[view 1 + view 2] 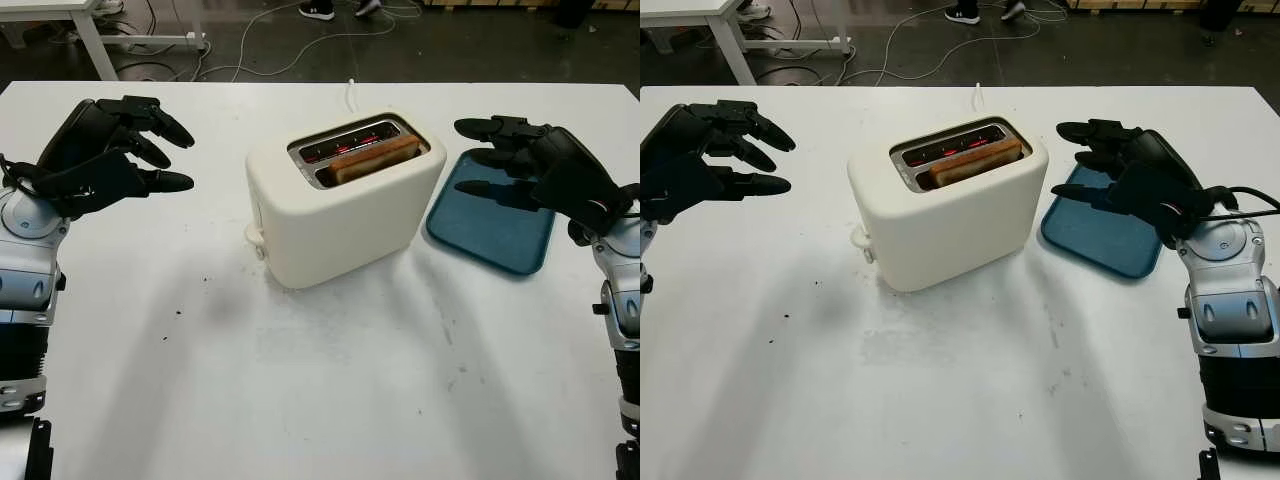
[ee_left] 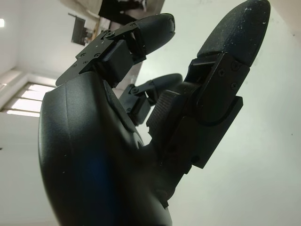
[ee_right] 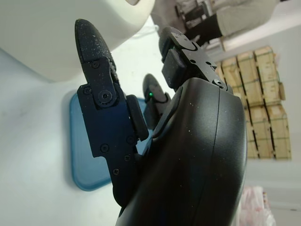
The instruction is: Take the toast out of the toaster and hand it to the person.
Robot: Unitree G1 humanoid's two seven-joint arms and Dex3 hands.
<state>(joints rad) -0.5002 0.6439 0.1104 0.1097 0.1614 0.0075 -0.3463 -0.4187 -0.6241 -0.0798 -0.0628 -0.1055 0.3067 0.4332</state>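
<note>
Toast (image 1: 374, 159) is the goal, but starting with the biggest thing: the white table (image 1: 320, 380) is carrying a cream toaster (image 1: 340, 215) at its middle, with a blue tray (image 1: 490, 225) lying just beside it, likely waiting as a landing spot. The slice is standing in the nearer slot, poking up so fingers can pinch it. The left hand (image 1: 100, 155) and right hand (image 1: 1135, 180) are hovering open and empty on either side, the right one nearer the slice.
</note>
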